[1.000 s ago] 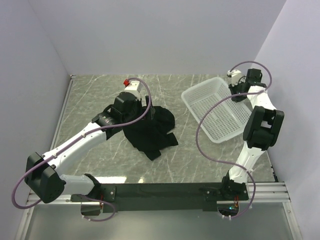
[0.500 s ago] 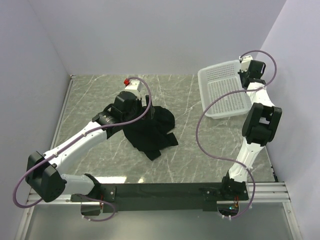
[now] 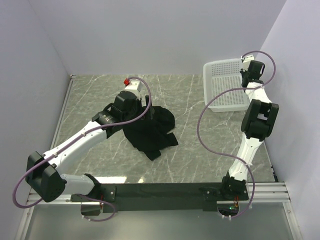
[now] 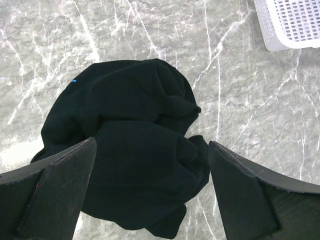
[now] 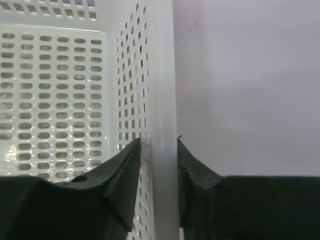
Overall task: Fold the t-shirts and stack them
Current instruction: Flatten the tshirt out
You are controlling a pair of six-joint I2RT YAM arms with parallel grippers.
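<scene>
My left gripper (image 4: pixel 151 145) hangs with its jaws wide apart over the black cloth t-shirts (image 3: pixel 150 131), which lie crumpled in a heap near the middle of the grey marbled surface (image 3: pixel 195 150). My right gripper (image 5: pixel 159 144) straddles the rim of the white perforated plastic basket (image 3: pixel 223 86) at the far right corner. I cannot tell whether it is clamping the rim.
</scene>
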